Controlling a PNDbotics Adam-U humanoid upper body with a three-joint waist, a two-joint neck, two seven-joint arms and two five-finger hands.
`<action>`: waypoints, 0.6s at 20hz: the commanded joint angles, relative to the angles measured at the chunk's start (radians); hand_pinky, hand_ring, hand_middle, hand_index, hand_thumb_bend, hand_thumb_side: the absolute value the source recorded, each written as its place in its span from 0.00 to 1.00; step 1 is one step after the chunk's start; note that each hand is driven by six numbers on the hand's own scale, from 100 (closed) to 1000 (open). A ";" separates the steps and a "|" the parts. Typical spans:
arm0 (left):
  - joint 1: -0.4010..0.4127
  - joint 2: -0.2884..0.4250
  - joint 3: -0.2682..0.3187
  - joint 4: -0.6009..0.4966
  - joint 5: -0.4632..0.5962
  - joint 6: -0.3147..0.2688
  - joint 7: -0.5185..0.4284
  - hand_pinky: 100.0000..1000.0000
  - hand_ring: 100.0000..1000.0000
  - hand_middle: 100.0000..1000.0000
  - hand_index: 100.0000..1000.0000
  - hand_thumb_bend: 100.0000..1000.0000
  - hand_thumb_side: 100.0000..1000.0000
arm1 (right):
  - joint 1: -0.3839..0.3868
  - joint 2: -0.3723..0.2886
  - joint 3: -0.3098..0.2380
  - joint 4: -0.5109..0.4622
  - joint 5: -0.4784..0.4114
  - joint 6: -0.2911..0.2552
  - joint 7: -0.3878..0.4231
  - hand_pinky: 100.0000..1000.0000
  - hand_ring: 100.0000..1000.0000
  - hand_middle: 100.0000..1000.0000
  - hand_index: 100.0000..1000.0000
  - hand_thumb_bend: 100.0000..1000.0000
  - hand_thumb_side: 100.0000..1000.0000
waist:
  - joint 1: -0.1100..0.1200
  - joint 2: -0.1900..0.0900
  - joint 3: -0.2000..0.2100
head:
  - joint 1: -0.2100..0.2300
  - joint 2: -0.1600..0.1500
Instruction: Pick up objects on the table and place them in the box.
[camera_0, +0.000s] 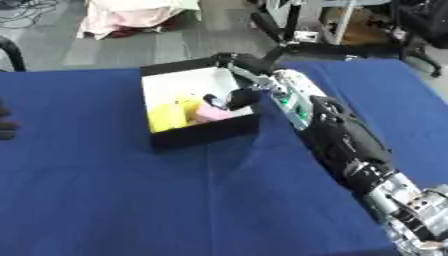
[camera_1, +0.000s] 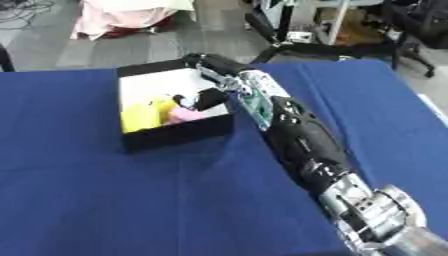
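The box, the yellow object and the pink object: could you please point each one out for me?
box (camera_0: 206, 132), left eye view, on its black front wall.
yellow object (camera_0: 166, 117), left eye view, on its middle, inside the box.
pink object (camera_0: 210, 114), left eye view, on its top, beside the yellow one.

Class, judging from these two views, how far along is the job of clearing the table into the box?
Done: a yellow object and a pink object lie inside the black box with the white floor. In hand: the right hand reaches into the box; its hold is unclear. Left: no loose object shows on the blue tablecloth.
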 joint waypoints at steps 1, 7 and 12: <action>-0.005 0.013 0.011 -0.014 -0.004 0.001 0.006 0.64 0.61 0.63 0.79 0.41 0.81 | -0.006 -0.084 -0.035 -0.029 -0.051 0.052 -0.043 0.85 0.85 0.89 0.93 0.19 0.55 | 0.001 -0.017 -0.004 | 0.009 -0.002; 0.001 0.014 0.015 -0.012 -0.007 0.002 0.011 0.64 0.61 0.63 0.79 0.42 0.81 | 0.038 -0.155 -0.068 0.007 -0.100 0.109 -0.051 0.85 0.84 0.89 0.93 0.15 0.57 | -0.001 -0.017 -0.007 | 0.022 -0.002; 0.001 0.014 0.018 -0.013 -0.008 0.003 0.012 0.64 0.61 0.63 0.79 0.42 0.81 | 0.057 -0.164 -0.086 0.074 -0.086 0.130 -0.064 0.85 0.84 0.89 0.93 0.14 0.58 | 0.000 -0.016 -0.007 | 0.026 -0.002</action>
